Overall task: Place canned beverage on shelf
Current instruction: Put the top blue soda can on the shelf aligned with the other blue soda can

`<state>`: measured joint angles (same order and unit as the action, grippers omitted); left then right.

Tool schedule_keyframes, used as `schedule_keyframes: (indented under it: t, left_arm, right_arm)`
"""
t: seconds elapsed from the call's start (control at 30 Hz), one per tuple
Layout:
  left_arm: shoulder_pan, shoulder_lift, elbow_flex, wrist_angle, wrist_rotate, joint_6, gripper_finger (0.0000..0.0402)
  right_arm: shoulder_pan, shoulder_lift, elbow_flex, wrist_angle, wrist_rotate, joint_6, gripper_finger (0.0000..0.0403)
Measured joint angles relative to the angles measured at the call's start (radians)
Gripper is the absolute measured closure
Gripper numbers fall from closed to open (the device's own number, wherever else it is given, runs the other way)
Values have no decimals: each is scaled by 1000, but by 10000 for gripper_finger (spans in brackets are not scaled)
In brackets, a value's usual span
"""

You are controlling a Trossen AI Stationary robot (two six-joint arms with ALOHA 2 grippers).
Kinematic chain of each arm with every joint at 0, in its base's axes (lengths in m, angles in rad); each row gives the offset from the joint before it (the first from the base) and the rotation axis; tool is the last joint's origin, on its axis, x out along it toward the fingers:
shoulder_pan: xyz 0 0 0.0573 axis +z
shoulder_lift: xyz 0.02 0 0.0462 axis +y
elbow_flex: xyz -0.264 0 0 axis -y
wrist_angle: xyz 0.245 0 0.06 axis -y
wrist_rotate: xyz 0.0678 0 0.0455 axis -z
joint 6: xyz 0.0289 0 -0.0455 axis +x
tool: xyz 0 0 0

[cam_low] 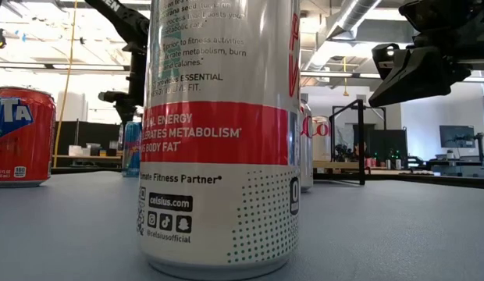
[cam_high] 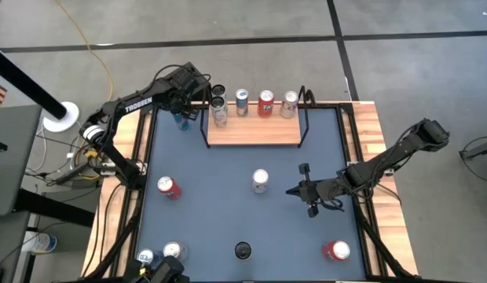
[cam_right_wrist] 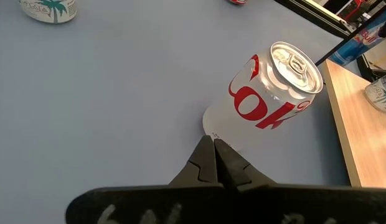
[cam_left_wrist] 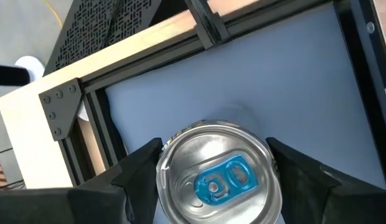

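Note:
A slim can with a silver top and blue tab (cam_left_wrist: 215, 180) stands upright on the blue mat at the far left (cam_high: 181, 119), just left of the shelf (cam_high: 254, 134). My left gripper (cam_left_wrist: 215, 163) comes down over it, one finger on each side. The shelf's light-wood board carries several upright cans (cam_high: 265, 102). My right gripper (cam_right_wrist: 213, 149) is shut and hovers over the middle of the mat, right of a silver Coke can (cam_high: 260, 181) and apart from it. My left gripper has the blue-tabbed can between its two fingers, which lie against opposite sides of the can's upper wall (cam_left_wrist: 160, 163) just under the rim. The fingers slant down from above. The can stands upright with its base on the mat.
Other cans stand on the mat: a red one at the left (cam_high: 169, 187), a red one near the right front (cam_high: 335, 251), two at the near left (cam_high: 173, 251) and a tall white Celsius can (cam_low: 218, 133) at the near edge. Black wire uprights (cam_high: 305, 118) close the shelf's ends.

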<state>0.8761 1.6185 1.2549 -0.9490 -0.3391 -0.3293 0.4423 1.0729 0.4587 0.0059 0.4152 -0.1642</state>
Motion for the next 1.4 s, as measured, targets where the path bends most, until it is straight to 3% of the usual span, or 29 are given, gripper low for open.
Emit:
schedule_keyframes:
  t: [0.27,0.53,0.7,0.87,0.93,1.03,1.2,1.4]
  left_arm:
    - [-13,-94,47,-112,-3,1,161]
    - [-112,-306,140,-115,-47,-31,164]
    - [-247,-439,158,60,-70,-12,164]
    - [-394,-502,158,250,-187,59,164]
    - [-433,-504,159,319,-158,74,164]
    - [-471,-471,159,377,-28,67,164]
    - [-506,-345,159,473,119,58,164]
    - [-509,-136,275,456,185,103,164]
  right_arm:
    - [0,0,0,0,0,0,403]
    - [0,0,0,1,0,0,403]
    - [0,0,0,1,0,0,403]
    - [0,0,0,2,0,0,403]
    - [0,0,0,2,0,0,403]
    - [0,0,0,2,0,0,403]
    - [0,0,0,2,0,0,403]
    - [0,0,0,1,0,6,403]
